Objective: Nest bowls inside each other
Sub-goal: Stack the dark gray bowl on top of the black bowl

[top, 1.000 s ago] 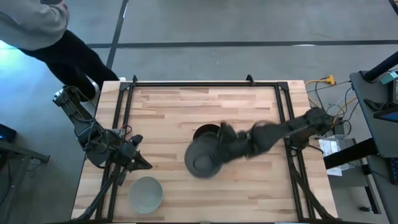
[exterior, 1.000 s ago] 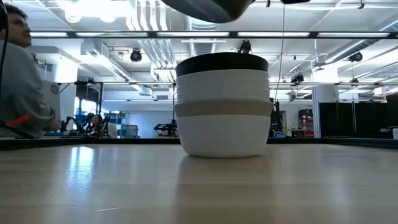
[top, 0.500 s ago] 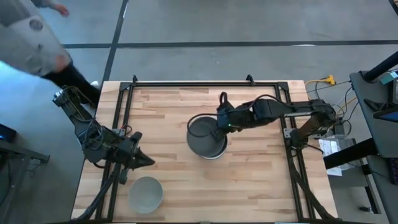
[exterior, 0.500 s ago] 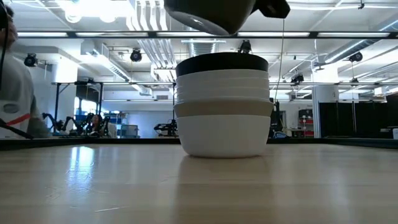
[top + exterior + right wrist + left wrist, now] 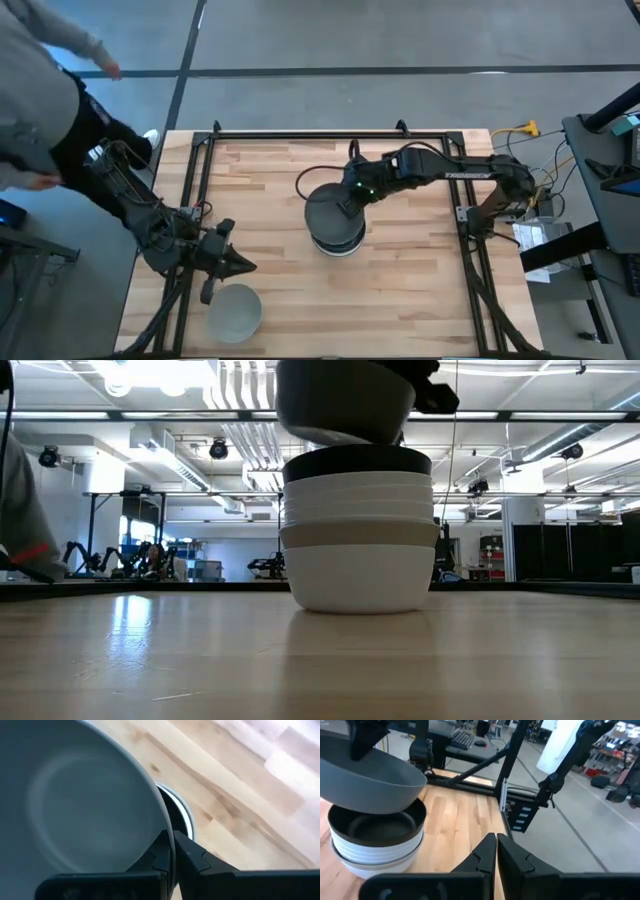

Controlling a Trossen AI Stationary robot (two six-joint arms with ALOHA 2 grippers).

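Lone grey bowl beside shut left tool, near person.

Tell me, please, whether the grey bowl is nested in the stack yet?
Not yet: the grey bowl hangs above the stack, pinched at its rim by the right gripper.

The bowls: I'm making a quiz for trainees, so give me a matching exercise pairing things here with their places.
Things:
1. grey bowl
2. black bowl
3. beige-grey bowl
4. left gripper

Places:
A. alone near the table's front-left corner
B. top of the stack
C. shut, high up beside the lone bowl
D. held over the stack by the right gripper

Pairs: 1-D, 2-B, 3-A, 4-C
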